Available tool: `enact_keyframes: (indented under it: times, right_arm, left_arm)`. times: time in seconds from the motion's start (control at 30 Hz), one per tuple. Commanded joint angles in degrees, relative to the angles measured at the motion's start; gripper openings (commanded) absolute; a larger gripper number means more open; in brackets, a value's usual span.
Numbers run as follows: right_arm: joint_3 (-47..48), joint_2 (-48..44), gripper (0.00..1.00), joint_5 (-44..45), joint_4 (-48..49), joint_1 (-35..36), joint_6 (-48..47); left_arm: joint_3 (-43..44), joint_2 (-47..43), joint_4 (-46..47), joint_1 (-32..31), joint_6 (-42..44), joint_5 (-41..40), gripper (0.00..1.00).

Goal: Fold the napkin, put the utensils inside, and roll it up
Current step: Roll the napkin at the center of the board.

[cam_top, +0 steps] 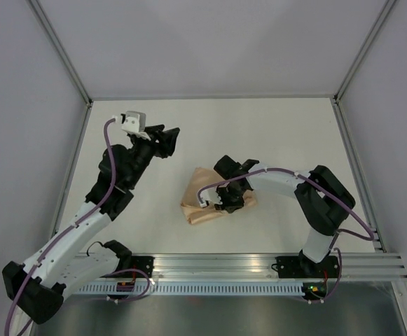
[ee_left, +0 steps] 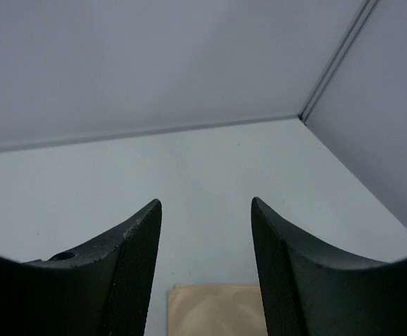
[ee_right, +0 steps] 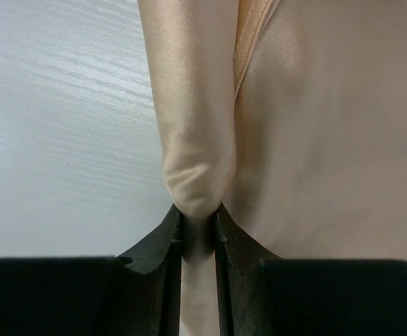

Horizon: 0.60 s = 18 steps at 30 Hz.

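The light orange-tan napkin [cam_top: 202,208] lies bunched and folded at the middle of the table. My right gripper [cam_top: 227,201] is down on it, shut on a rolled fold of the cloth [ee_right: 192,161]; the fold fills the gap between the jaws of that gripper [ee_right: 198,212], and flat napkin [ee_right: 322,140] spreads to the right. My left gripper [cam_top: 167,141] hangs apart to the upper left, open and empty. In the left wrist view the gripper [ee_left: 205,204] frames bare table, with a corner of the napkin [ee_left: 214,308] below. The utensils are out of view.
White walls with metal corner posts [cam_top: 59,52] enclose the table on three sides. An aluminium rail [cam_top: 259,264] carrying both arm bases runs along the near edge. The right arm's purple cable [cam_top: 221,183] loops over the napkin.
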Motion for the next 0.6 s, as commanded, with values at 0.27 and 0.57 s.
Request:
enact_keyframes:
  times: [0.27, 0.57]
  right_arm:
    - [11.22, 23.1, 0.0, -4.38, -21.25, -4.82, -6.27]
    - [19.23, 29.61, 0.01, -4.99, -26.79, -5.17, -6.09]
  left_arm:
    - [-1.36, -9.92, 1.4, -2.54, 15.89, 21.23, 0.62]
    - [-4.77, 0.08, -8.46, -24.94, 26.02, 9.83, 0.62]
